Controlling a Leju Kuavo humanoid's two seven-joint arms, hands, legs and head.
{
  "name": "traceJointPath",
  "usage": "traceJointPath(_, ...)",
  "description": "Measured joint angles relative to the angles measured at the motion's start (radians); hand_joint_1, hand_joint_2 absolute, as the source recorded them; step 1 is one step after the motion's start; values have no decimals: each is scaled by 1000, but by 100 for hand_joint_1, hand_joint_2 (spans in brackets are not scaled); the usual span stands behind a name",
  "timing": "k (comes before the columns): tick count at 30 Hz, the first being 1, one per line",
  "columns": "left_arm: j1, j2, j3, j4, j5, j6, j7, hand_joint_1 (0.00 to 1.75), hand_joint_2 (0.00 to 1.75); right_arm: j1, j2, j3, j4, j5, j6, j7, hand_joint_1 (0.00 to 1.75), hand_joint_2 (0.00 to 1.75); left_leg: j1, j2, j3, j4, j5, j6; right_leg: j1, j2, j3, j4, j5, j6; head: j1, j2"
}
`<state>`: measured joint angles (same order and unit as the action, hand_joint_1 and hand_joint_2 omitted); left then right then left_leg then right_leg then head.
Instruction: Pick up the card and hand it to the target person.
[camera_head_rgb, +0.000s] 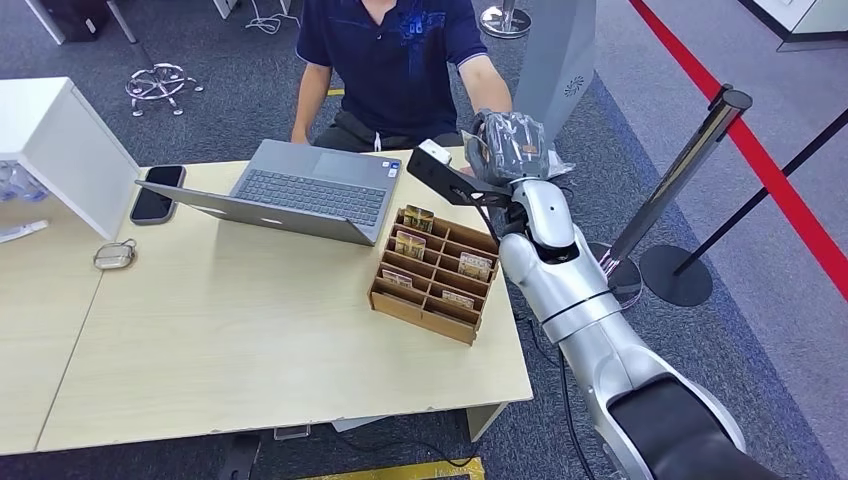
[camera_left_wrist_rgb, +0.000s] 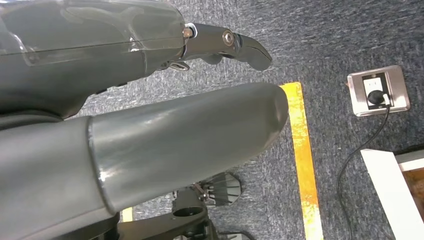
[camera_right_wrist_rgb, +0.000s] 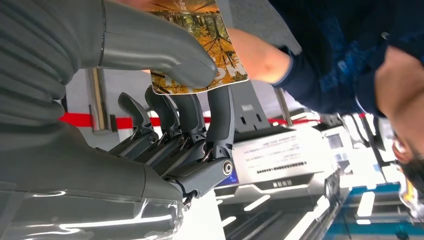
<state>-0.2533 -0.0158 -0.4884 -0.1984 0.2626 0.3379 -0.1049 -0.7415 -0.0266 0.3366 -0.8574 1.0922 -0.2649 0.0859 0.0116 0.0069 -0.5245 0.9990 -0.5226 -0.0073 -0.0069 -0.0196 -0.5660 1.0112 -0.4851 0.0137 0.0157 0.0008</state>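
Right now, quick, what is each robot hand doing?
Left hand: holds nothing; fingers look apart, so open.
Right hand: holding the card between thumb and fingers.

No text can be read with certainty. The card (camera_right_wrist_rgb: 200, 45) under the right hand's (camera_right_wrist_rgb: 165, 100) thumb carries an autumn-tree print with large pale lettering, mostly covered. A white sign (camera_right_wrist_rgb: 280, 157) behind it bears lines of print too blurred to read.
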Motion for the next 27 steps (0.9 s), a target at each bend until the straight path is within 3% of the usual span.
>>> traceJointPath(9,-3,-1,-22,0,-6,-1,3,0,0,-12,0,0,181,-16,-16,-6,135,175,0,0,0,0,0,0,0,0,0,0,0,0,0,0)
traceJointPath(10,-4,-1,-22,0,-6,-1,3,0,0,-12,0,0,192,-16,-17,-6,121,175,0,0,0,0,0,0,0,0,0,0,0,0,0,0)
traceJointPath(13,-4,-1,-22,0,-7,-1,3,0,0,-12,0,0,218,-14,-22,-6,21,175,0,0,-1,0,0,0,0,0,0,0,0,0,0,0)
traceJointPath(14,-5,0,-22,0,-7,-1,3,0,0,-12,1,0,225,-13,-24,-6,0,175,0,0,-1,0,0,0,0,0,-1,0,0,0,0,0)
traceJointPath(27,-5,1,-22,0,0,-1,2,0,0,-8,16,0,248,-1,-53,-14,0,175,0,0,0,0,0,0,0,0,-1,0,0,0,0,0)
